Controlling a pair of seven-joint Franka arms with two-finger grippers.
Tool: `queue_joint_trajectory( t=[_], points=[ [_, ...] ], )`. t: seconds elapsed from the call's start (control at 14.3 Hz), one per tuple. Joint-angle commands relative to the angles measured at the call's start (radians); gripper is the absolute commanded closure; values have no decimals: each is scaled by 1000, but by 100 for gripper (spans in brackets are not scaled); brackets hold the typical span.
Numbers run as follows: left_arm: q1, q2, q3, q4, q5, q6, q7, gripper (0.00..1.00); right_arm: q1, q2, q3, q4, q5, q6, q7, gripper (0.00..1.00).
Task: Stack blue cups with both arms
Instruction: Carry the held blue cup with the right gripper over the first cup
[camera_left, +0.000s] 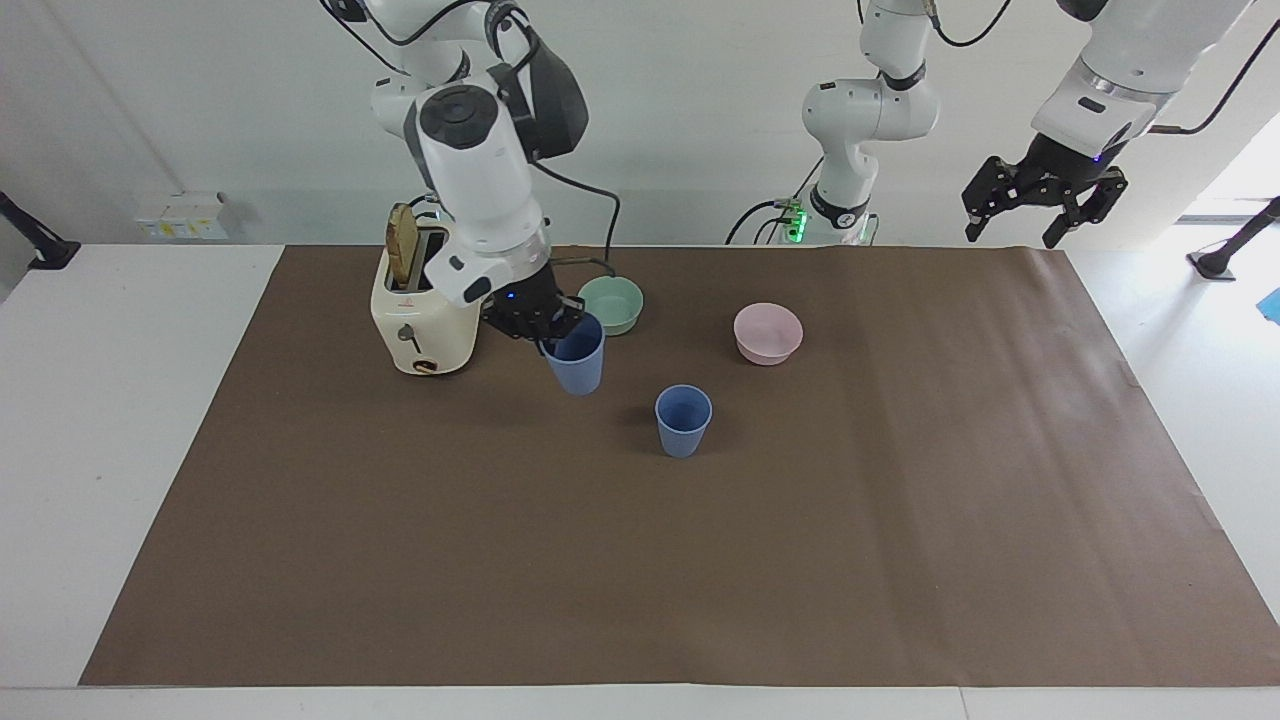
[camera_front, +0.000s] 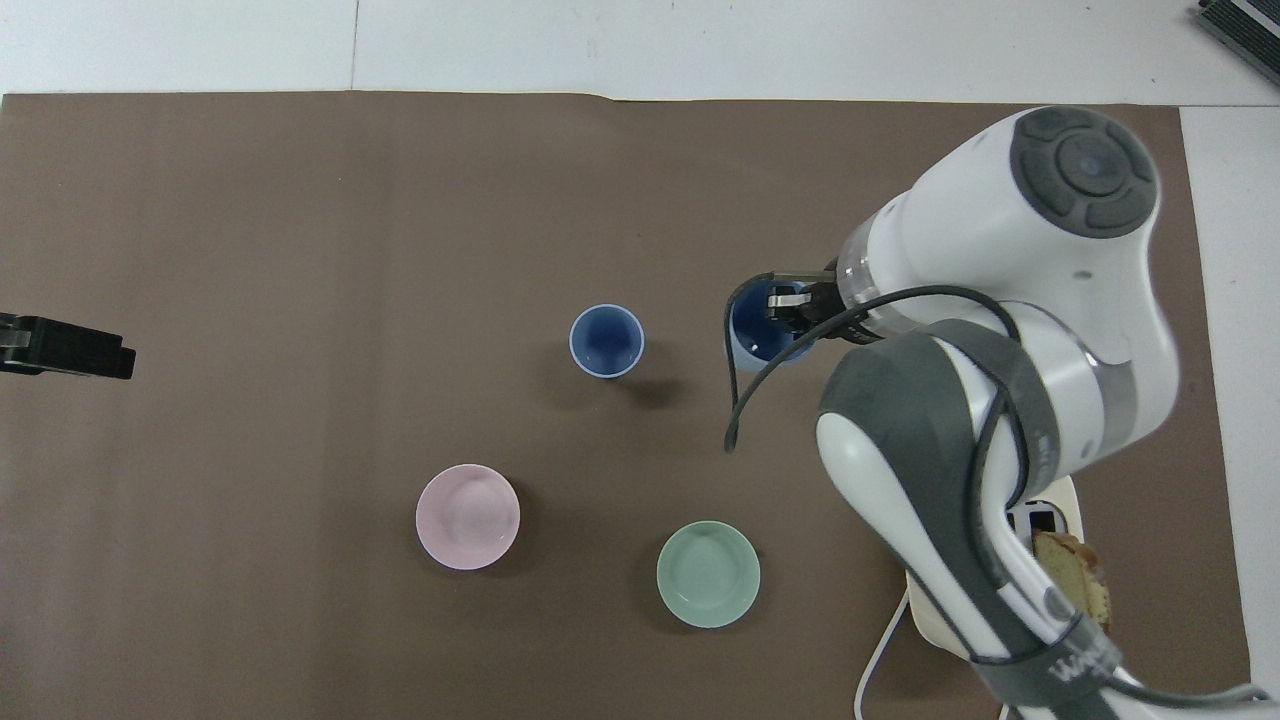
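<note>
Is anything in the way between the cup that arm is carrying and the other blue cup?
Nothing visible. The right end effector holds one cup up over bare mat; the other cup stands open, the green bowl nearer the robots.

No legible text anywhere; lettering on right arm's cable strap (camera_front: 1085, 668) too blurred to read

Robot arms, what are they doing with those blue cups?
The right arm's tool is shut on the rim of one blue cup and holds it up in the air over the brown mat, beside the green bowl. The other blue cup stands upright on the mat, empty, so the cups are not yet stacked. The left arm's tool waits, open, up at its own end of the table. A pink bowl and a toaster sit untouched.
</note>
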Motion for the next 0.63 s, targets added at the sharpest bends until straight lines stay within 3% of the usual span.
queue_joint_trajectory(
  t=[0.0, 0.14, 0.56],
  points=[
    [2, -14, 2, -4, -12, -16, -4, 0, 72, 43, 1, 88, -8, -14, 77, 100],
    [2, -14, 1, -4, -12, -16, -4, 0, 112, 71, 3, 150, -8, -23, 90, 100],
    [2, -14, 1, -4, -12, -16, -4, 0, 204, 138, 0, 159, -75, 35, 147, 100]
  ],
)
